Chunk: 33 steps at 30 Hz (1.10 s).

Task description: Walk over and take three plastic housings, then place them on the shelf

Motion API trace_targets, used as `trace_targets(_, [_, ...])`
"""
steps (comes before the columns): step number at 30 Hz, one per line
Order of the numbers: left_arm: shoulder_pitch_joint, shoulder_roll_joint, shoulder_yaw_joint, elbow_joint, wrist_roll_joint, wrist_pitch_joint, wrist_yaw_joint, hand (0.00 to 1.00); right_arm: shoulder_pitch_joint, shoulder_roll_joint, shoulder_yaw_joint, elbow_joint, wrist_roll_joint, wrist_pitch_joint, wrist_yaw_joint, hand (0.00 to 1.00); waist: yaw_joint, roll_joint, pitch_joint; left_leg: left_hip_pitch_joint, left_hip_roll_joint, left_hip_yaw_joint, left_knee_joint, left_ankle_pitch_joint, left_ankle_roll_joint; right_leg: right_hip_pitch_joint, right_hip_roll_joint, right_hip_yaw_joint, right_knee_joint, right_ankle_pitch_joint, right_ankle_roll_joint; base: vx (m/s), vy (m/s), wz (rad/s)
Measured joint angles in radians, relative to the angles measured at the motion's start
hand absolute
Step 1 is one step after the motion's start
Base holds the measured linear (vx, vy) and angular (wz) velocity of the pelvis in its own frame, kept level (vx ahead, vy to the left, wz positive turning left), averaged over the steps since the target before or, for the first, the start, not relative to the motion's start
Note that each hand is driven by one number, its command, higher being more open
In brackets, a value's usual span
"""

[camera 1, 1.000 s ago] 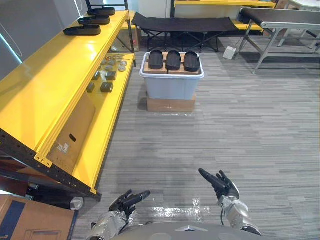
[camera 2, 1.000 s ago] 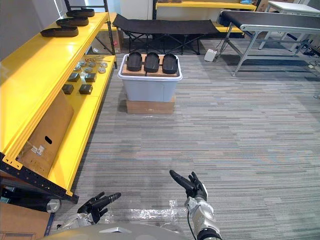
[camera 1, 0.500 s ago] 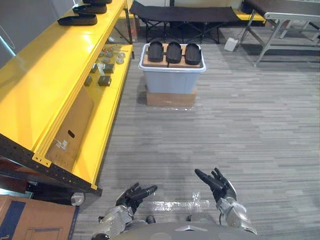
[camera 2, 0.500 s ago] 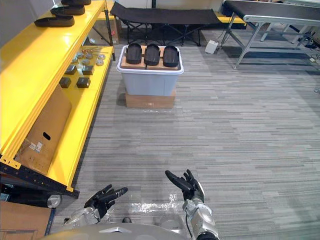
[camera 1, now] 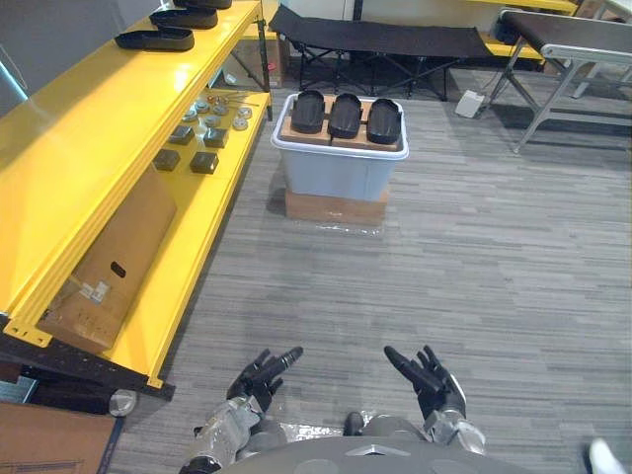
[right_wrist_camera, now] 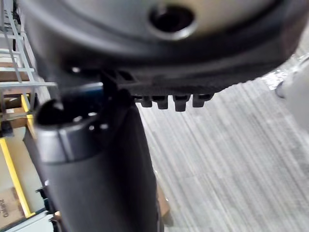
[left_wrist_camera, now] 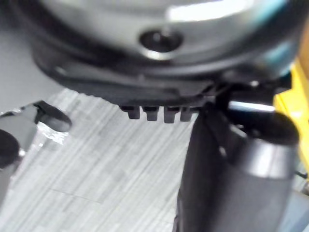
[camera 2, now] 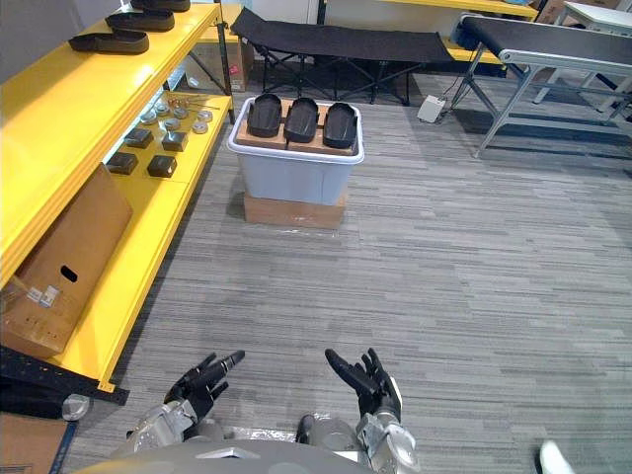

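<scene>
Three black plastic housings point(camera 1: 344, 116) lie side by side on a wooden board atop a pale grey bin point(camera 1: 340, 170), which stands on a flat cardboard box across the carpet ahead. More black housings point(camera 1: 156, 39) rest on the top of the yellow shelf point(camera 1: 94, 148) at the left. My left hand point(camera 1: 259, 372) and right hand point(camera 1: 426, 375) hang low at the near edge, both open with fingers straight and holding nothing. They are far from the bin.
The shelf's lower level holds small metal parts point(camera 1: 202, 133) and a leaning cardboard box point(camera 1: 104, 269). A black folding cot point(camera 1: 390, 41) and a metal-legged table point(camera 1: 568, 49) stand behind the bin. Open grey carpet point(camera 1: 464, 267) lies between me and the bin.
The camera has moved: the view has shifted and the shelf sits further left. Both hands stay open and low, the left slightly higher in the view.
</scene>
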<state>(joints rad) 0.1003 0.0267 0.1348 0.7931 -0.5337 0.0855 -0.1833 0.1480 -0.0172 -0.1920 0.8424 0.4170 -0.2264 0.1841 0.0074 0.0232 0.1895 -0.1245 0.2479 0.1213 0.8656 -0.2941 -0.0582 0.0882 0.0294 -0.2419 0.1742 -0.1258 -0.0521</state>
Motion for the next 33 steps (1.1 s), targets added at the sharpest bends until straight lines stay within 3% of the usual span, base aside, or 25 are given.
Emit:
trace_targets(1, [0.002,-0.002,0.0,-0.003,-0.013,-0.001,-0.001,1.0,-0.003,-0.004,0.0,0.001,-0.001,-0.003,0.0,1.0,0.006,0.004,0.001,-0.014,-0.012,-0.009,0.012,-0.004,-0.006,0.022,0.003,0.006,-0.005,-0.006,-0.007,0.3,-0.095,-0.4])
trace_targets(3, [0.015,-0.011,-0.001,-0.022,-0.027,-0.01,-0.004,1.0,-0.023,-0.017,0.002,0.006,-0.024,-0.011,-0.002,1.0,0.031,0.004,0.0,-0.026,-0.071,0.002,-0.109,-0.008,-0.011,0.054,-0.006,0.044,-0.008,-0.024,-0.01,0.25,-0.001,-0.61])
trace_targets(4, [0.023,-0.015,0.0,-0.029,-0.054,-0.02,-0.011,1.0,-0.042,-0.021,0.006,0.005,-0.065,-0.022,-0.008,1.0,0.036,0.004,0.001,-0.034,-0.115,0.013,-0.265,0.007,-0.002,0.068,-0.017,0.069,-0.02,-0.03,-0.005,0.29,0.066,-0.63])
trace_targets(5, [0.025,-0.015,0.006,-0.038,-0.058,-0.02,-0.017,1.0,-0.053,-0.023,0.007,0.004,-0.099,-0.031,-0.015,1.0,0.046,0.003,0.005,-0.052,-0.149,0.012,-0.412,0.056,0.008,0.075,-0.03,0.087,-0.021,-0.037,0.006,0.31,0.086,-0.54])
trace_targets(6, [0.025,-0.015,0.014,-0.043,-0.058,-0.02,-0.022,1.0,-0.055,-0.023,0.009,0.004,-0.099,-0.03,-0.018,1.0,0.052,-0.002,0.008,-0.059,-0.163,0.01,-0.455,0.103,0.013,0.08,-0.04,0.094,-0.02,-0.042,0.016,0.33,0.115,-0.34])
trace_targets(7, [0.029,-0.018,0.036,-0.047,-0.055,-0.021,-0.028,1.0,-0.053,-0.025,0.013,0.004,-0.098,-0.03,-0.024,1.0,0.056,-0.004,0.011,-0.06,-0.182,0.004,-0.552,0.173,0.004,0.097,-0.053,0.104,-0.022,-0.052,0.03,0.35,0.142,-0.16])
trace_targets(9, [0.034,-0.031,0.049,-0.045,-0.051,-0.031,-0.033,1.0,-0.048,-0.035,0.028,0.005,-0.096,-0.029,-0.041,1.0,0.055,0.005,0.014,-0.052,-0.187,-0.01,-0.629,0.312,-0.003,0.124,-0.06,0.111,-0.015,-0.074,0.06,0.38,0.182,-0.04])
trace_targets(10, [0.034,-0.028,0.048,-0.044,-0.049,-0.037,-0.04,1.0,-0.05,-0.033,0.04,0.006,-0.093,-0.025,-0.045,1.0,0.057,0.004,0.015,-0.025,-0.204,0.0,-0.629,0.324,0.088,0.136,-0.075,0.122,0.002,-0.078,0.068,0.39,0.211,-0.09])
trace_targets(11, [0.033,-0.012,0.049,-0.045,-0.048,-0.044,-0.043,1.0,-0.057,-0.025,0.062,0.004,-0.084,-0.024,-0.039,1.0,0.066,-0.018,0.026,-0.025,-0.212,0.018,-0.588,0.278,0.109,0.137,-0.09,0.144,0.022,-0.077,0.071,0.38,0.203,-0.17])
trace_targets(13, [0.026,-0.005,0.048,-0.043,-0.047,-0.041,-0.042,1.0,-0.059,-0.022,0.08,0.003,-0.076,-0.02,-0.038,1.0,0.079,-0.03,0.025,-0.032,-0.224,0.031,-0.516,0.195,0.132,0.142,-0.11,0.18,0.059,-0.087,0.087,0.35,0.182,-0.19])
trace_targets(14, [0.023,-0.003,0.044,-0.034,-0.042,-0.038,-0.041,1.0,-0.062,-0.023,0.082,0.005,-0.076,-0.014,-0.04,1.0,0.074,-0.03,0.025,-0.018,-0.237,0.033,-0.503,0.163,0.142,0.129,-0.122,0.198,0.124,-0.098,0.104,0.4,0.223,-0.05])
trace_targets(15, [0.022,0.007,0.029,-0.017,-0.035,-0.041,-0.043,1.0,-0.06,-0.022,0.083,0.006,-0.076,-0.009,-0.041,1.0,0.069,-0.034,0.021,0.02,-0.263,0.038,-0.526,0.146,0.153,0.073,-0.142,0.21,0.284,-0.105,0.118,0.32,0.19,0.03])
trace_targets(16, [0.021,0.015,0.02,-0.007,-0.025,-0.042,-0.048,1.0,-0.058,-0.021,0.084,0.008,-0.076,-0.008,-0.041,1.0,0.067,-0.038,0.02,0.047,-0.277,0.04,-0.547,0.143,0.158,0.03,-0.157,0.214,0.387,-0.092,0.14,0.32,0.182,0.07])
trace_targets(17, [0.021,0.024,0.005,0.007,0.0,-0.041,-0.053,1.0,-0.053,-0.02,0.085,0.019,-0.075,-0.008,-0.043,1.0,0.06,-0.04,0.02,0.104,-0.303,0.037,-0.59,0.137,0.167,-0.05,-0.188,0.218,0.576,-0.06,0.207,0.36,0.153,0.14])
trace_targets(19, [0.028,0.031,-0.021,0.026,0.03,-0.047,-0.049,1.0,-0.053,-0.019,0.085,0.058,-0.075,-0.005,-0.047,1.0,0.046,-0.035,0.018,0.176,-0.31,0.033,-0.62,0.131,0.189,-0.111,-0.206,0.183,0.68,-0.085,0.166,0.36,0.112,0.18])
trace_targets(21, [0.025,0.032,-0.024,0.039,0.047,-0.045,-0.043,1.0,-0.062,-0.018,0.086,0.065,-0.075,-0.005,-0.047,1.0,0.041,-0.028,0.018,0.246,-0.293,0.025,-0.664,0.123,0.181,-0.174,-0.202,0.08,0.572,-0.124,0.126,0.35,0.033,0.12])
trace_targets(24, [0.006,0.032,-0.041,0.039,0.056,-0.039,-0.045,1.0,-0.068,-0.017,0.083,0.064,-0.076,-0.005,-0.056,1.0,0.04,-0.012,0.023,0.26,-0.239,0.009,-0.664,0.097,0.135,-0.231,-0.181,0.01,0.344,-0.115,0.133,0.32,-0.067,0.15])
trace_targets(26, [-0.003,0.03,-0.046,0.038,0.055,-0.029,-0.048,1.0,-0.071,-0.014,0.082,0.055,-0.077,-0.006,-0.054,1.0,0.04,-0.014,0.021,0.279,-0.2,-0.008,-0.655,0.061,0.074,-0.26,-0.168,0.032,0.128,-0.021,0.152,0.31,-0.172,0.13])
trace_targets(27, [-0.003,0.03,-0.046,0.038,0.055,-0.028,-0.048,1.0,-0.07,-0.013,0.082,0.055,-0.077,-0.006,-0.053,1.0,0.04,-0.015,0.021,0.281,-0.198,-0.008,-0.653,0.059,0.07,-0.261,-0.17,0.035,0.116,-0.011,0.151,0.35,-0.261,0.14])
trace_targets(28, [0.0,0.043,-0.045,0.026,0.052,-0.014,-0.05,1.0,-0.049,-0.002,0.081,0.05,-0.079,-0.008,-0.046,1.0,0.043,-0.052,0.004,0.302,-0.197,-0.02,-0.63,0.016,0.021,-0.258,-0.187,0.053,0.051,0.115,0.142,0.39,-0.355,0.3])
trace_targets(29, [0.003,0.057,-0.045,0.021,0.027,-0.015,-0.049,1.0,-0.024,0.011,0.078,0.044,-0.09,-0.013,-0.04,1.0,0.041,-0.09,-0.019,0.313,-0.205,-0.037,-0.611,-0.031,0.018,-0.251,-0.208,0.051,0.06,0.191,0.122,0.4,-0.405,0.35])
trace_targets(30, [-0.015,0.039,-0.043,0.036,0.025,-0.015,-0.041,1.0,-0.032,0.0,0.065,0.049,-0.096,-0.013,-0.04,1.0,0.041,-0.061,-0.014,0.326,-0.177,-0.051,-0.591,-0.056,0.028,-0.249,-0.187,0.03,0.104,0.168,0.105,0.32,-0.318,0.31])
trace_targets(32, [-0.012,-0.002,-0.051,0.023,-0.021,-0.012,-0.035,1.0,-0.045,-0.01,0.033,0.033,-0.095,-0.014,-0.041,1.0,0.036,-0.011,-0.029,0.326,-0.109,-0.067,-0.571,-0.056,-0.014,-0.245,-0.142,-0.01,0.141,0.092,0.072,0.32,-0.331,0.24])
trace_targets(33, [-0.017,-0.021,-0.051,0.023,-0.055,-0.01,-0.034,1.0,-0.057,-0.016,0.03,0.033,-0.095,-0.013,-0.041,1.0,0.034,0.0,-0.027,0.32,-0.094,-0.071,-0.551,-0.044,-0.032,-0.244,-0.13,-0.018,0.154,0.071,0.059,0.32,-0.394,0.21])
